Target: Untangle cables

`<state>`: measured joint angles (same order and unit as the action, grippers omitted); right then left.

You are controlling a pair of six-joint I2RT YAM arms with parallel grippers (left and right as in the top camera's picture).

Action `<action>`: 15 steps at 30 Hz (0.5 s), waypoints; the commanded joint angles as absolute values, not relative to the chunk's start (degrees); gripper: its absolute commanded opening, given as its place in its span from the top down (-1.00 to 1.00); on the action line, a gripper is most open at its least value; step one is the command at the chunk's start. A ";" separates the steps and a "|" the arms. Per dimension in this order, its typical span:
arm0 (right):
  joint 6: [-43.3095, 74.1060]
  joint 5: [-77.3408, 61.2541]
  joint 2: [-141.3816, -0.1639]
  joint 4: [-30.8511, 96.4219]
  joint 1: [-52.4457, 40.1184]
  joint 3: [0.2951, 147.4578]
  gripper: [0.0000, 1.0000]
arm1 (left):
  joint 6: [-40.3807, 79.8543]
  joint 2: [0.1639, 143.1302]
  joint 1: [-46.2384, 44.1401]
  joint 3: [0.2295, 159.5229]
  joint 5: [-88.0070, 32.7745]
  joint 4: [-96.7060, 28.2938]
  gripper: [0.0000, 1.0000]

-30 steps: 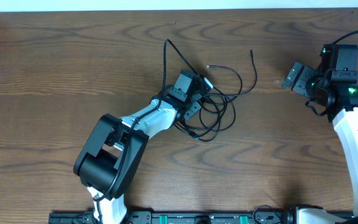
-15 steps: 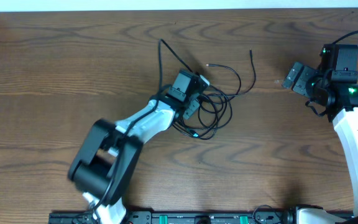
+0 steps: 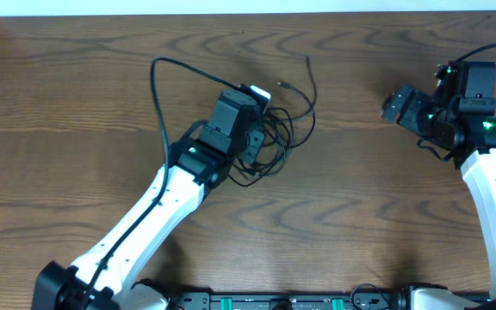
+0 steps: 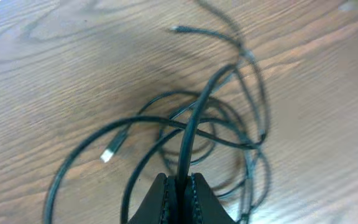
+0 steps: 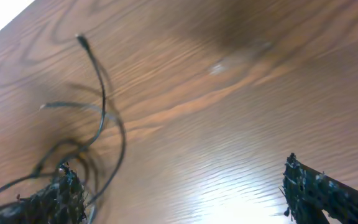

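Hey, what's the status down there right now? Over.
Left pincer shut on one black cable. Right pincer open, empty, off to the side. Cables tangled in one heap. No obstruction seen.

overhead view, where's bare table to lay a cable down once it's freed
Bare: the table left of the cables, and the wide near stretch between left arm and right arm. A narrower gap lies between the tangle and the open right gripper. Crowded: the centre, where the left gripper pinches one strand.
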<state>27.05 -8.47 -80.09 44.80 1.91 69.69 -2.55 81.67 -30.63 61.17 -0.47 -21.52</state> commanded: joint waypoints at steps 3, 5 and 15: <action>28.29 -13.58 -80.05 43.57 1.93 70.43 -0.99 | -0.08 79.81 -30.55 61.21 -9.17 -21.39 0.85; 28.32 -13.74 -80.05 43.11 1.89 70.43 -0.99 | 0.36 79.81 -30.55 61.21 -9.23 -21.39 0.86; 29.52 -21.78 -80.05 50.98 -3.11 69.69 -0.92 | 10.59 78.50 -30.55 61.21 -9.28 -13.74 0.85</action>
